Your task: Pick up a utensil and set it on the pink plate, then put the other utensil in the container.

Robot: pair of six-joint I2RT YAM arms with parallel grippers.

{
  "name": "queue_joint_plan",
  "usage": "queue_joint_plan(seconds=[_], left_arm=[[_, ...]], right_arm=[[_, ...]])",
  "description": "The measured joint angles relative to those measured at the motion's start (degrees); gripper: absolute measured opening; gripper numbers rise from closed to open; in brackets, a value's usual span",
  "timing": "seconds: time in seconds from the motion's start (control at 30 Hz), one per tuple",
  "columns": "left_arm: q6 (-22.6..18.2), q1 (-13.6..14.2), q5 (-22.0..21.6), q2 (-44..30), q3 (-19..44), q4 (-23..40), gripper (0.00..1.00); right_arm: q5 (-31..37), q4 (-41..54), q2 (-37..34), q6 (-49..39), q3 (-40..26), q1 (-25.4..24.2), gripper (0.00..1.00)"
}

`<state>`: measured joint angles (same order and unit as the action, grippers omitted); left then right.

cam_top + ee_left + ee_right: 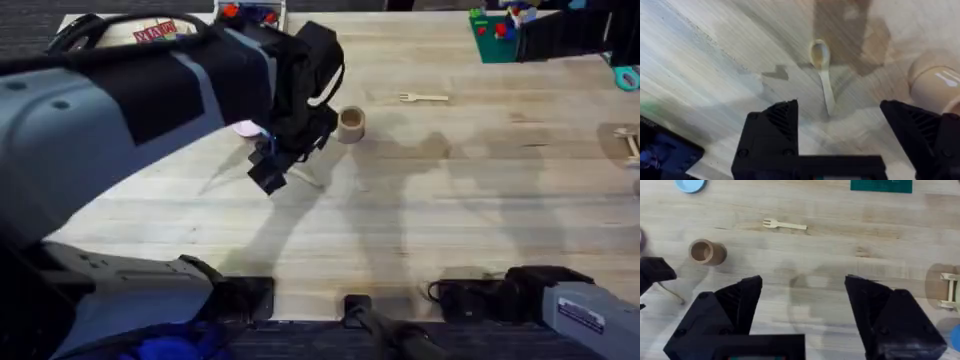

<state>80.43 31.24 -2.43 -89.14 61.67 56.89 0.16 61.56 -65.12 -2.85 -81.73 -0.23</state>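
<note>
In the overhead view our left tool [272, 165] hangs left of centre over the table [450, 220], its jaws apart and holding nothing. In the left wrist view the spoon [823, 75] lies flat on the bare wood between the two fingers [771, 132], bowl end away from us, handle end nearest the gap. The pink plate [246, 128] peeks out just beside the arm, and the container [351, 124] stands upright near it, right of the tool. The fork [424, 97] lies farther up and right, well apart from the cup.

Our right tool [802, 312] is also spread open and empty.

We judge the spoon light, stiff and thin, lying flush, so it may skid or tip. Pinching across the narrow handle near its middle looks safest.
</note>
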Motion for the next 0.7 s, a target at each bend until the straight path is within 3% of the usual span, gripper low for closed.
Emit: queue_joint_plan(seconds=[0.27,0.7], left_arm=[[0.19,0.0,0.0,0.0,-5.74,-6.22,0.993],[0.35,0.02,-0.4,0.37,-9.08,-9.19,0.993]], right_arm=[[0.0,0.0,0.02,0.0,0.0,0.0,0.996],[0.0,0.0,0.02,0.0,0.0,0.0,0.996]])
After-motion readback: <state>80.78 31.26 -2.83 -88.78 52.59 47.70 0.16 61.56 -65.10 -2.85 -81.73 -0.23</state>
